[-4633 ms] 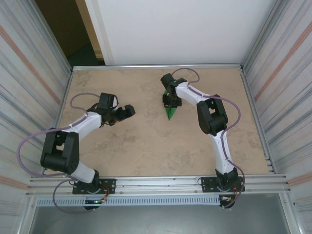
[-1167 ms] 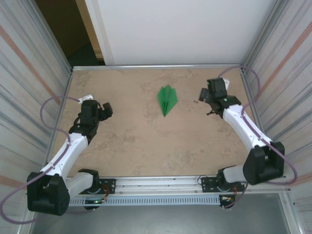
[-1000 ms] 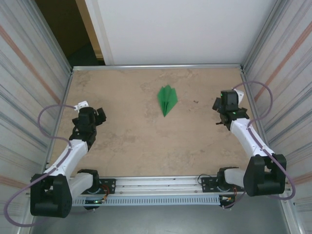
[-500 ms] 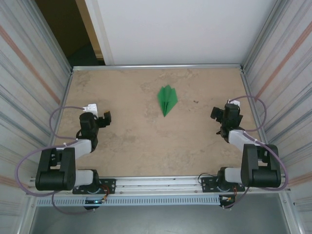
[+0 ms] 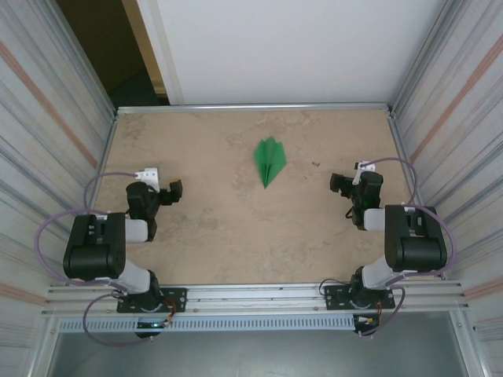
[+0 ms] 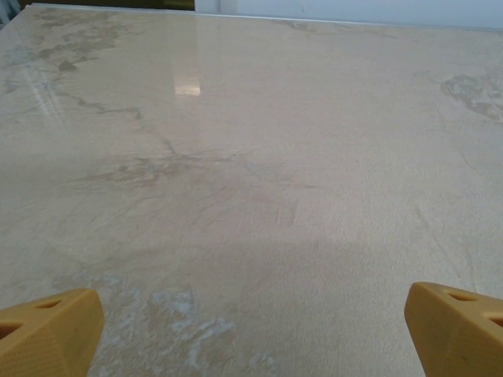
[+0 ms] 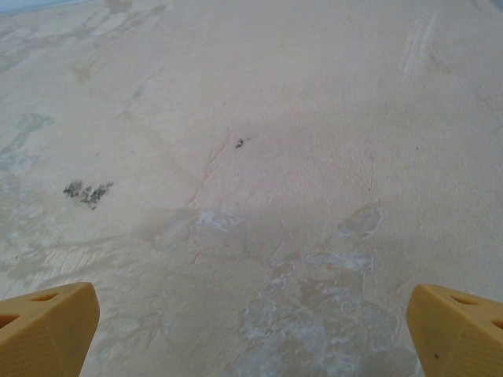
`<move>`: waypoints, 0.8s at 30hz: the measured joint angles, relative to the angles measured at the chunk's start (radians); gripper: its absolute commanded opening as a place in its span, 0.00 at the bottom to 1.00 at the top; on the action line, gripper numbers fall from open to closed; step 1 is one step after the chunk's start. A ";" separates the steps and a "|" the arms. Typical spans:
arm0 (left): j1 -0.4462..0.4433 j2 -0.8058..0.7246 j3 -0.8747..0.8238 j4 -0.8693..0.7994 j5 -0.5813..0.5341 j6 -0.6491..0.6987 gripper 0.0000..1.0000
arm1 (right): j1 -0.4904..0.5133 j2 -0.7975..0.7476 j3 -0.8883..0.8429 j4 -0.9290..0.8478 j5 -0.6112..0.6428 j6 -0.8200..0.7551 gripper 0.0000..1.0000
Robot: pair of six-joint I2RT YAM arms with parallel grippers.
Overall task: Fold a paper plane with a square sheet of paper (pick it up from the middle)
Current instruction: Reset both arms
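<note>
The square sheet of paper lies folded into a narrow green paper plane (image 5: pixel 269 160) with layered wings, flat on the table at centre back, its nose pointing toward the near edge. My left gripper (image 5: pixel 171 190) is folded back on the left, well apart from the plane, and is open; its yellow fingertips (image 6: pixel 47 330) stand wide over bare table. On the right, equally far from the plane, my right gripper (image 5: pixel 339 185) is also open, with its yellow fingertips (image 7: pixel 460 334) spread wide and nothing between them.
The beige stone-patterned table (image 5: pixel 236 236) is enclosed by metal walls left and right and a white wall at the back. A small dark speck (image 7: pixel 239 143) and a dark smudge (image 7: pixel 87 191) mark the surface ahead of the right gripper.
Both arms have drawn back from the plane toward their bases and folded up at the sides. The plane has stayed where it lay. The left gripper stayed open, and the right one has opened.
</note>
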 measured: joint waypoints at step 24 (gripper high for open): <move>-0.061 0.009 0.072 -0.092 -0.066 0.061 0.99 | 0.001 0.003 0.000 0.053 0.000 -0.007 0.99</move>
